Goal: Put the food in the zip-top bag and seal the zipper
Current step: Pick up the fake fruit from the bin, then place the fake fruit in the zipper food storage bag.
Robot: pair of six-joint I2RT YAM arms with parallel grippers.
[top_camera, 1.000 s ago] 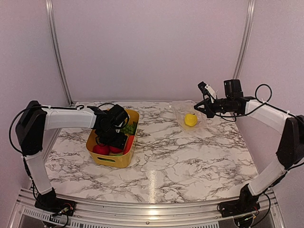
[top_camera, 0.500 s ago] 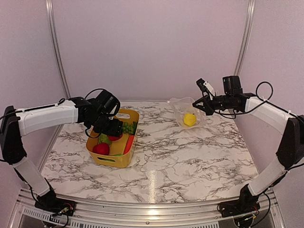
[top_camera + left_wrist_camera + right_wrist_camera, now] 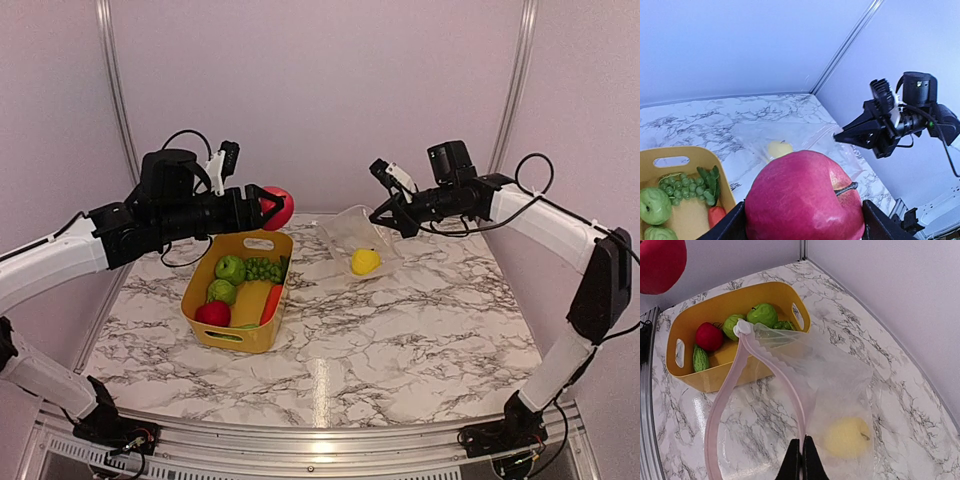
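My left gripper (image 3: pixel 271 207) (image 3: pixel 805 225) is shut on a red apple (image 3: pixel 280 207) (image 3: pixel 805 200), held in the air above the far rim of the yellow bin (image 3: pixel 240 335). To its right the zip-top bag (image 3: pixel 352 238) (image 3: pixel 840 385) hangs tilted, clear, with a yellow fruit (image 3: pixel 365 261) (image 3: pixel 846 436) inside. My right gripper (image 3: pixel 379 214) (image 3: pixel 801 460) is shut on the bag's mouth edge. The pink zipper (image 3: pixel 725 395) gapes in a loop. Green apples (image 3: pixel 230 268), grapes (image 3: pixel 263 269) and red pieces (image 3: pixel 212 313) lie in the bin.
The yellow bin (image 3: pixel 715 380) stands left of centre on the marble table (image 3: pixel 420 330). Pale walls with metal corner posts (image 3: pixel 515 90) close the back and sides. The two grippers face each other across a short gap above the table's far part.
My left arm has lifted the red apple out of the bin and swung it up and to the right. The right gripper has carried the bag's mouth to the left, towards it.
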